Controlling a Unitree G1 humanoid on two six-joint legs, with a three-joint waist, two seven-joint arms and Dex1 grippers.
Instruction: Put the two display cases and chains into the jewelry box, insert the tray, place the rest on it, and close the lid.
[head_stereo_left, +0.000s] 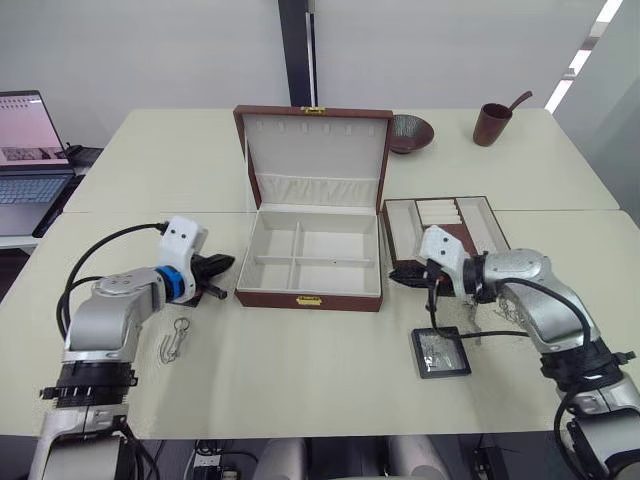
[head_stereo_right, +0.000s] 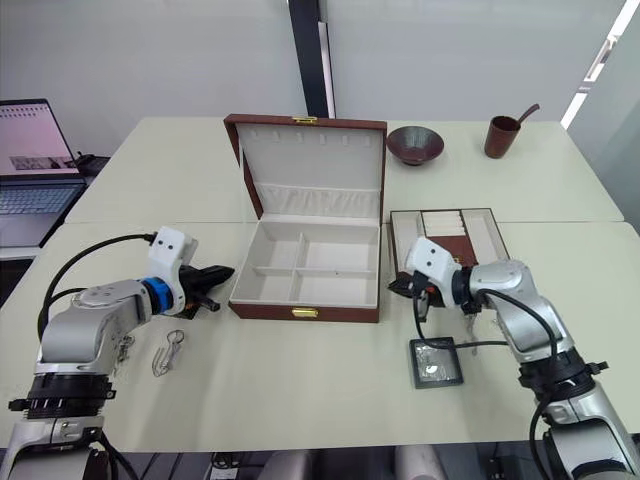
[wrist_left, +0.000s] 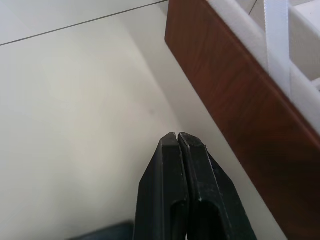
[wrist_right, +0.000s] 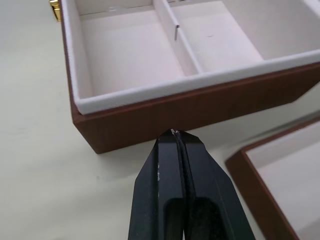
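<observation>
The jewelry box (head_stereo_left: 310, 297) stands open mid-table, its cream compartments empty and its lid (head_stereo_left: 315, 150) upright behind. The tray (head_stereo_left: 478, 215) lies on the table to its right. One display case (head_stereo_left: 440, 352) lies flat near the front, below my right arm. A chain with an oval loop (head_stereo_left: 175, 338) rests beside my left forearm. My left gripper (head_stereo_left: 228, 266) is shut with nothing held, just off the box's left front corner (wrist_left: 235, 95). My right gripper (wrist_right: 175, 132) is shut, close to the box's right wall (wrist_right: 200, 107), with a tiny silvery speck at its tips.
A dark bowl (head_stereo_left: 410, 132) and a brown cup with a spoon (head_stereo_left: 492, 123) stand at the table's far right. A laptop (head_stereo_left: 30, 150) sits on a side desk to the left. A black cable (head_stereo_left: 434, 305) hangs from my right wrist over the display case.
</observation>
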